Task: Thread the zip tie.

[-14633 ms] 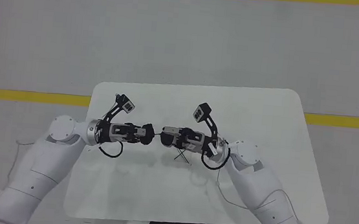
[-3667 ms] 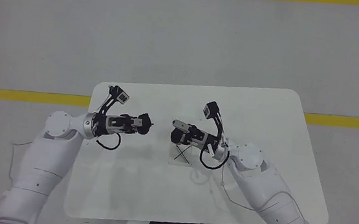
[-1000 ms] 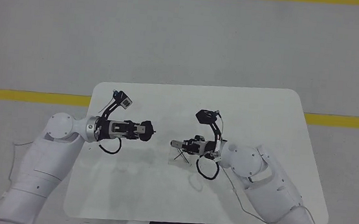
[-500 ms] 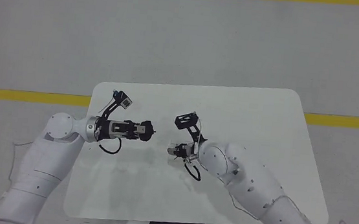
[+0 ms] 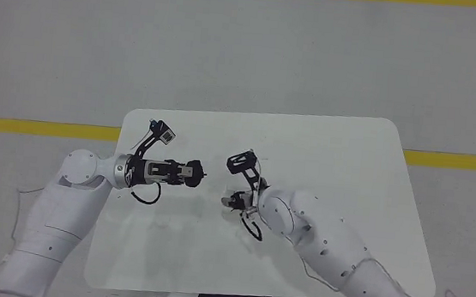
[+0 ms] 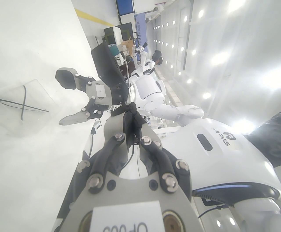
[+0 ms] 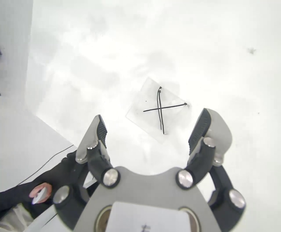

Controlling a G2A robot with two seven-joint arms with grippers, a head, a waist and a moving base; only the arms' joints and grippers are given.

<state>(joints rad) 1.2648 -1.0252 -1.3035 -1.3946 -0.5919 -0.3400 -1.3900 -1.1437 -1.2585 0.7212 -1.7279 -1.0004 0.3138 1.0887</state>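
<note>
My left gripper (image 6: 131, 118) is shut on a bunched black zip tie (image 6: 131, 112), held above the table left of centre (image 5: 200, 173). Several loose black zip ties (image 7: 160, 107) lie crossed on a small clear tray (image 7: 173, 123) on the white table (image 5: 349, 159). My right gripper (image 7: 151, 129) hangs open just above the tray, pointing down, with nothing between its fingers. In the left wrist view that right gripper (image 6: 63, 100) stands open beside the tray (image 6: 33, 92) and its crossed ties (image 6: 23, 105). From above, the right gripper (image 5: 229, 201) covers most of the tray.
The table edge and the grey floor (image 7: 15, 66) run along one side of the right wrist view. Bare tabletop spreads to the right of the arms (image 5: 361, 212) and towards the far edge.
The right arm has swung in and turned its wrist, so its gripper now points down over the tray, still open. The left arm has kept still with its tie.
</note>
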